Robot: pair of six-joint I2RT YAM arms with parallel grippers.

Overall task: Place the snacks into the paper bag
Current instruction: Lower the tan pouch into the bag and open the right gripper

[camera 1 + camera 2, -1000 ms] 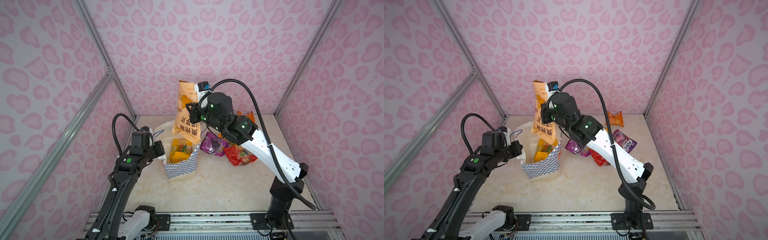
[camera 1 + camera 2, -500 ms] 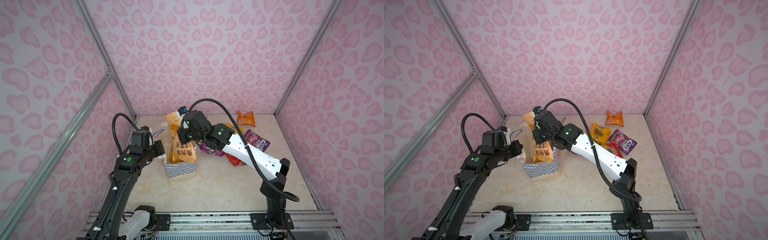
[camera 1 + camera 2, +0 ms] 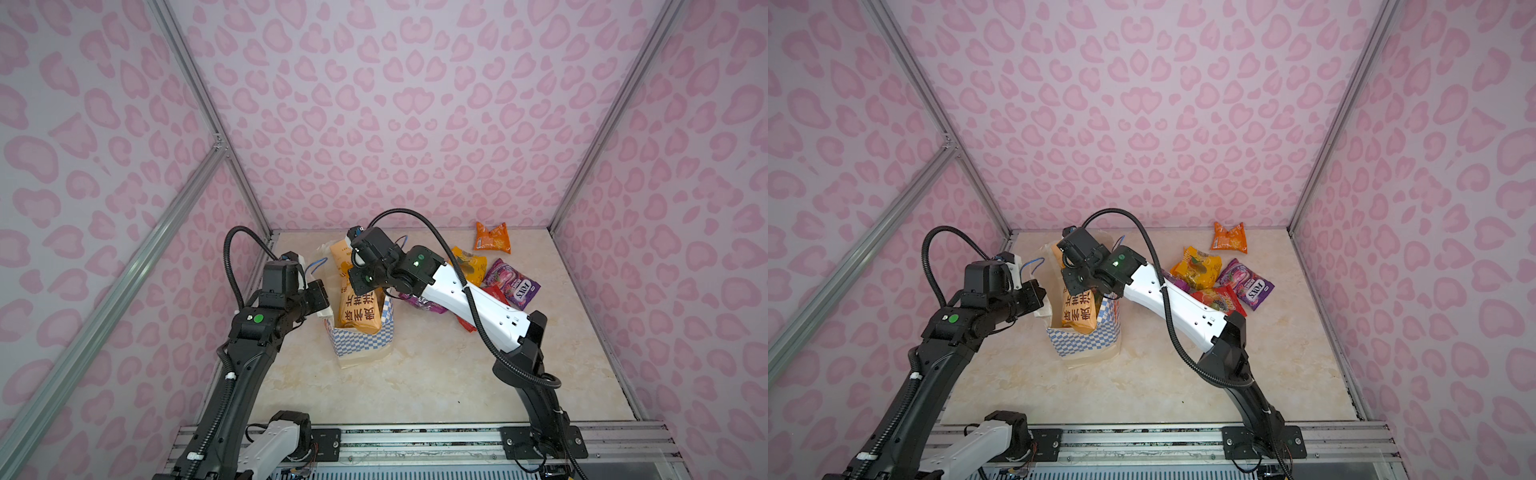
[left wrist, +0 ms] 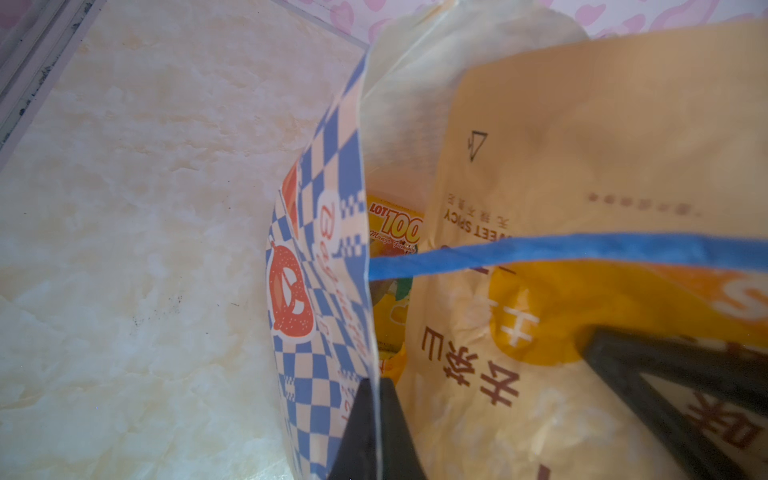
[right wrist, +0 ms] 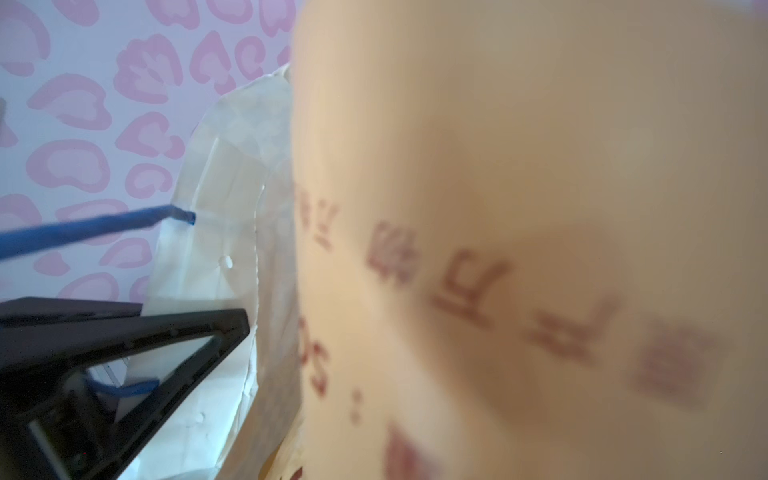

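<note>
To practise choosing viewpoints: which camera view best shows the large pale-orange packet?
A top view: the large pale-orange packet stands in the paper bag, mostly visible. Left wrist crops it; right wrist blurs it.

The paper bag [image 3: 361, 345] is matt printed paper, creased along its walls, and its blue cord handle [image 4: 540, 249] looks like twisted, fibrous paper. The large pale-orange packet [image 3: 359, 309] is crinkled plastic film with a soft satin sheen. The purple packet [image 3: 513, 286] and small orange packet [image 3: 492, 237] are glossier and catch highlights. The counter [image 3: 415, 382] is smooth, marble-patterned cream with a faint shine. The walls [image 3: 374, 104] appear matt. The frame posts [image 3: 203, 110] are brushed metal. The right arm's shell [image 3: 478, 307] is smooth white plastic, its cable hose [image 3: 397, 211] ribbed black.
</note>
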